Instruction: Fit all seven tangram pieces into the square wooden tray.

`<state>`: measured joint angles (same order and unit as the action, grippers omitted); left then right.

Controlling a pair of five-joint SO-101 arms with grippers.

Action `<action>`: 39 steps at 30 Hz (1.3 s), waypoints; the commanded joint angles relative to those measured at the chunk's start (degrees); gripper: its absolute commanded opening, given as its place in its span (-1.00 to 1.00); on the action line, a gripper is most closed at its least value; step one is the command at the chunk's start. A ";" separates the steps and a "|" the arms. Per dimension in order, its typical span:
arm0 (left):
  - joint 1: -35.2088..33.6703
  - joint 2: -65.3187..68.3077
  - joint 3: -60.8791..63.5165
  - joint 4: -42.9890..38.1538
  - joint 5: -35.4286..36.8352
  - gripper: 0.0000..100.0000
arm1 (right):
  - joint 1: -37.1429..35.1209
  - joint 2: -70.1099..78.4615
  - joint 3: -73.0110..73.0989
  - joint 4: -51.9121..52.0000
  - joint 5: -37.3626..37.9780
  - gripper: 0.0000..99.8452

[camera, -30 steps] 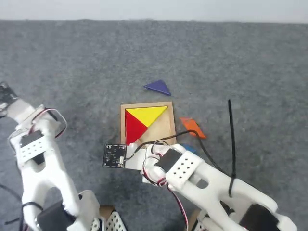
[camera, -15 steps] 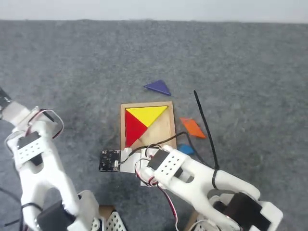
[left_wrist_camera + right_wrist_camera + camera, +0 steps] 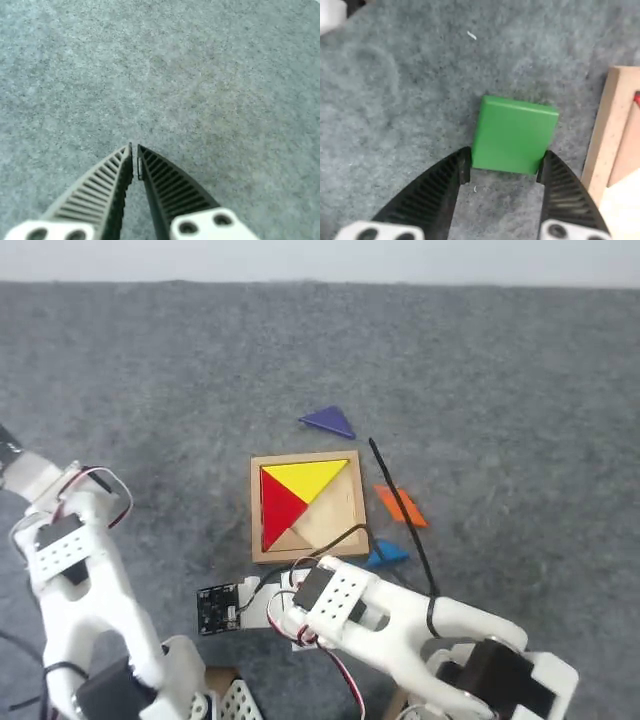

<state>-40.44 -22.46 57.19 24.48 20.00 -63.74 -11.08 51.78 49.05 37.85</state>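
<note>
Carefully now: your left gripper [image 3: 134,147] hangs over carpet [image 3: 200,75], jaws closed to a sliver with nothing between them. Your right gripper [image 3: 505,162] is spread wide, its tips at the near corners of the green square [image 3: 515,134], which lies flat on the carpet just beside the wooden tray [image 3: 255,508]. Close with so little of it between the jaws and I'd expect it to pivot or squirt away. Watch the black cable [image 3: 381,466] too; it crosses the orange piece [image 3: 416,515] and could drag it. Since a second ago your right arm [image 3: 400,625] has pulled back off the tray's corner, uncovering the blue triangle [image 3: 387,555], and the cable has swung leftward.
</note>
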 commanded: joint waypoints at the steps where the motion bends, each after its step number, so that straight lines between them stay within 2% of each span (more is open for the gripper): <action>1: -0.18 -1.93 -3.21 -1.67 0.53 -0.97 | 0.22 0.13 -2.90 0.66 0.53 -0.54; 6: -0.09 -1.93 -3.03 -1.67 0.53 -0.97 | 0.40 0.40 -4.04 0.92 0.35 -0.58; 11: 0.00 -1.93 -3.03 -1.67 0.53 -0.97 | 4.26 0.31 -3.96 2.07 0.62 -0.92; 21: 0.00 -1.93 -3.03 -1.67 0.53 -0.97 | 7.25 -0.40 -4.92 6.02 0.70 -0.92; 31: 0.09 -1.93 -3.03 -1.67 0.53 -0.97 | 7.60 -0.40 -16.79 23.52 0.79 -0.93; 39: 0.09 -1.93 -3.03 -1.67 0.53 -0.97 | 21.23 0.40 -26.64 25.54 8.70 -0.93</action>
<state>-40.44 -22.46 57.19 24.48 20.00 -47.03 -10.55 31.21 74.11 44.26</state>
